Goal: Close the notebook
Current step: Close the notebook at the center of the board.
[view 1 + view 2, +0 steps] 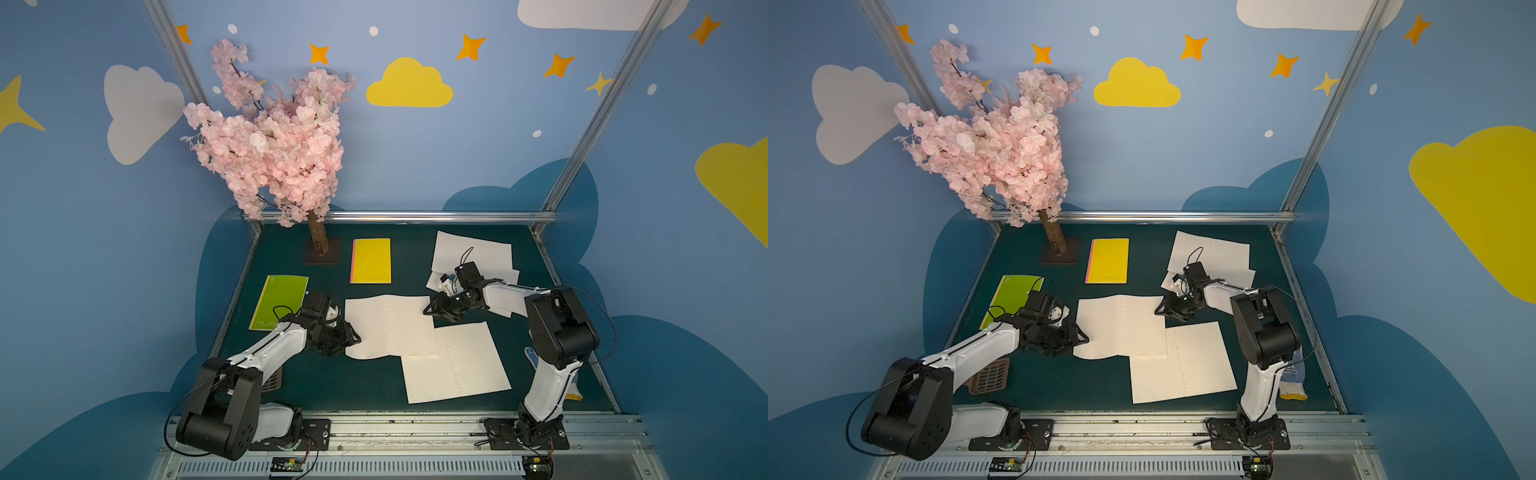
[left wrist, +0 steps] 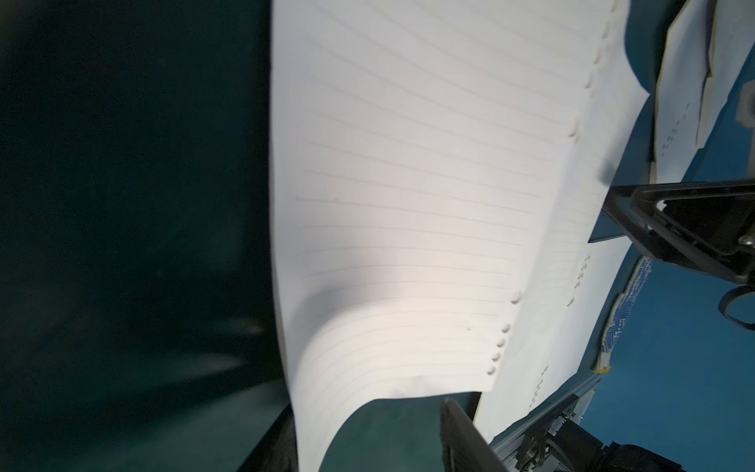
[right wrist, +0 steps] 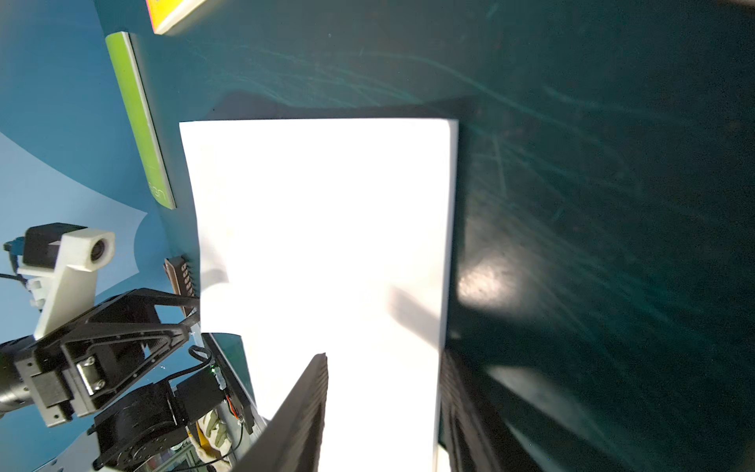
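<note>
The open notebook (image 1: 390,328) (image 1: 1121,328) lies mid-table with its white lined pages up. My left gripper (image 1: 356,337) (image 1: 1084,337) is at the left page's outer edge. In the left wrist view that page (image 2: 408,204) curls up off the mat, and its near corner hangs between the jaws of the left gripper (image 2: 367,412), which stand apart and open. My right gripper (image 1: 428,309) (image 1: 1158,309) is at the far right corner of the right page. In the right wrist view this gripper (image 3: 386,355) is open, one finger over the page (image 3: 318,224) and one past its edge.
A second open notebook (image 1: 455,361) overlaps the first at the front right, and a third (image 1: 473,253) lies at the back right. A closed yellow notebook (image 1: 370,260), a closed green one (image 1: 279,301) and a pink blossom tree (image 1: 318,239) stand behind. A glove (image 1: 1293,378) lies by the right arm.
</note>
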`<action>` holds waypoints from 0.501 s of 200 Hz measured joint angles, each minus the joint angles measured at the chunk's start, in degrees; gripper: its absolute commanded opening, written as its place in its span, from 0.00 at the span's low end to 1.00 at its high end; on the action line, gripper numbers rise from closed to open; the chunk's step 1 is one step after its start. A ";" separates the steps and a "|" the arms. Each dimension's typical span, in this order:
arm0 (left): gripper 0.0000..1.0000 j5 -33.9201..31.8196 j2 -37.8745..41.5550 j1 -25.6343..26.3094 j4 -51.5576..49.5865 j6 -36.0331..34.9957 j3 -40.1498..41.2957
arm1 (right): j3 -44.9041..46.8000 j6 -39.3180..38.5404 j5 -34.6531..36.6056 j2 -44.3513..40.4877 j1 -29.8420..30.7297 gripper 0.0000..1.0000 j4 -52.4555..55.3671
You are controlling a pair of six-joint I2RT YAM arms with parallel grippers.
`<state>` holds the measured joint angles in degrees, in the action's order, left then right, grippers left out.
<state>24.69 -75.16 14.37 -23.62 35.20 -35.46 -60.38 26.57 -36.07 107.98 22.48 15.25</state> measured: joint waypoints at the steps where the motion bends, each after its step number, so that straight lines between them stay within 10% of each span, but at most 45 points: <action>1: 0.56 0.02 0.09 0.00 0.00 0.00 0.00 | 0.00 0.02 0.00 0.00 0.00 0.46 0.00; 100: 0.57 5.53 6.34 0.11 3.43 1.31 -0.02 | 0.96 0.04 -0.02 -0.35 0.70 0.46 -2.12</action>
<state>30.22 -68.82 14.48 -20.18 36.51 -35.48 -59.42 26.61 -36.10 107.63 23.18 13.13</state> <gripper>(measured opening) 0.567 0.462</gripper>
